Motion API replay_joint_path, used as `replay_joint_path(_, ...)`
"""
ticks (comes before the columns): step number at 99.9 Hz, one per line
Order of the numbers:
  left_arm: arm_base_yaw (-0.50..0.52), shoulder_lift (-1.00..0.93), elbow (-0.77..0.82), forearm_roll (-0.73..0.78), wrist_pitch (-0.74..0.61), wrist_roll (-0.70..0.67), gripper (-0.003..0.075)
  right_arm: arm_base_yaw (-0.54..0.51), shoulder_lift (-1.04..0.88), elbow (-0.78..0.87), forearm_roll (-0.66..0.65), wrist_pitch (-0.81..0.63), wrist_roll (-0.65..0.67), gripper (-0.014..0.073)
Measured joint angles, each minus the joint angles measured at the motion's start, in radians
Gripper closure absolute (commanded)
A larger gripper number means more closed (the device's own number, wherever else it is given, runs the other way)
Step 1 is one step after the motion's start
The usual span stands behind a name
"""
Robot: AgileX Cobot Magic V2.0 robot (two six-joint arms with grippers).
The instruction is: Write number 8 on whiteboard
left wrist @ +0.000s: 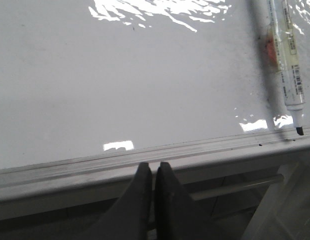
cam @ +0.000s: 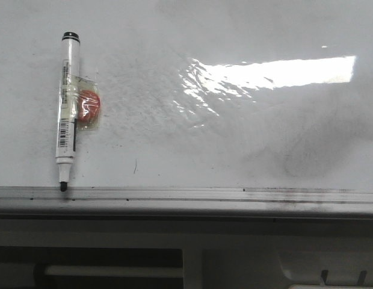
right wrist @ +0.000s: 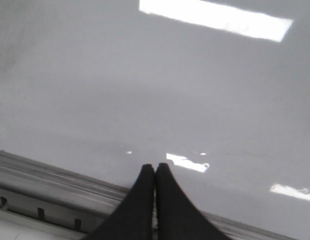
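The whiteboard [cam: 246, 138] fills the front view, glossy white with grey smudges and a bright glare patch. No number 8 shows on it. A white marker [cam: 67, 108] lies on the board at the left, uncapped black tip toward the metal edge strip [cam: 192, 194], with a red piece taped to its barrel. The same marker [left wrist: 285, 65] shows in the left wrist view. My left gripper [left wrist: 154, 166] is shut and empty, hanging over the board's edge strip, apart from the marker. Over the near part of the board, my right gripper [right wrist: 155, 166] is shut with nothing in it. Neither gripper shows in the front view.
A short dark stroke [cam: 135, 165] marks the board near the edge strip. Below the strip runs a grey frame with a white bar [cam: 114, 271]. The board's metal edge [right wrist: 50, 180] crosses the right wrist view.
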State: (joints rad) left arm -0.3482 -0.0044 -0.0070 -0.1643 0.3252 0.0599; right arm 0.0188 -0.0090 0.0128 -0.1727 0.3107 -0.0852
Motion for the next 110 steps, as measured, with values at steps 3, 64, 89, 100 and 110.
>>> replay_joint_path(3, 0.0, 0.0, 0.0, -0.017, -0.007, 0.0, 0.0741, 0.0, 0.0, 0.0, -0.019, -0.008, 0.0, 0.0657)
replay_joint_path(64, 0.0, 0.0, -0.008, -0.614, -0.21, 0.0, 0.0741, -0.002, 0.0, -0.035, 0.378, -0.333, 0.148, 0.0656)
replay_joint_path(89, 0.0, 0.239, -0.217, -0.372, -0.052, 0.0, 0.0672, -0.002, 0.087, -0.294, 0.317, 0.068, 0.146, 0.0651)
replay_joint_path(100, -0.004, 0.424, -0.305, -0.334, -0.023, 0.008, 0.043, -0.002, 0.183, -0.393, 0.269, 0.177, 0.145, 0.0531)
replay_joint_path(110, -0.025, 0.564, -0.379, -0.323, 0.001, 0.064, 0.0305, -0.002, 0.245, -0.451, 0.26, 0.226, 0.145, 0.0273)
